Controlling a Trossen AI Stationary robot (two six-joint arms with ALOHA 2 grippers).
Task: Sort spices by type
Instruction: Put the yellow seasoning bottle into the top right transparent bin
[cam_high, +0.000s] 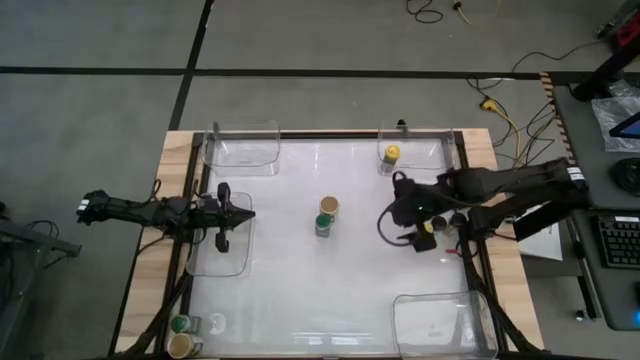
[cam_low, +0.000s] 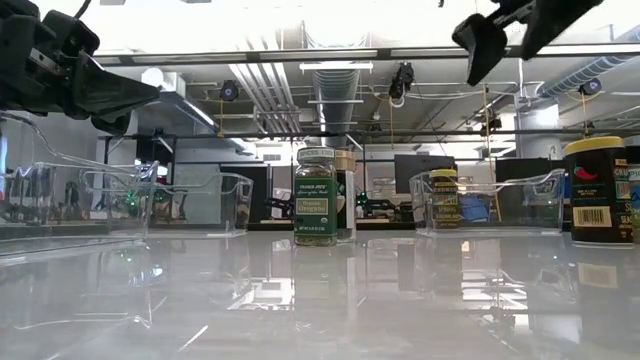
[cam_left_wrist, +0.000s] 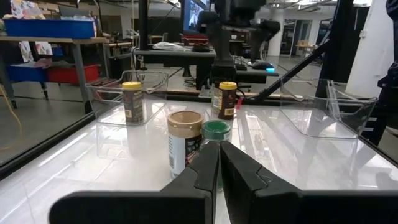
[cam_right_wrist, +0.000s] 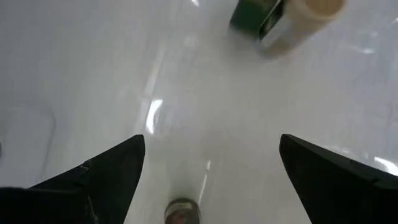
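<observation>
The right pincer (cam_high: 400, 215), wide open, hovers right of the touching green-lidded jar (cam_high: 325, 224) and tan-lidded jar (cam_high: 329, 207) mid-surface; grabbing one could topple its neighbour. The left pincer (cam_high: 240, 214) is closed.

The tabletop (cam_high: 300, 260) is glossy white with a pale wood border. At its middle stand a tan-lidded jar (cam_high: 328, 207) and a green-lidded jar (cam_high: 324, 223). A yellow-lidded jar (cam_high: 391, 155) sits in a clear bin (cam_high: 440, 150). Both arms are black.
</observation>
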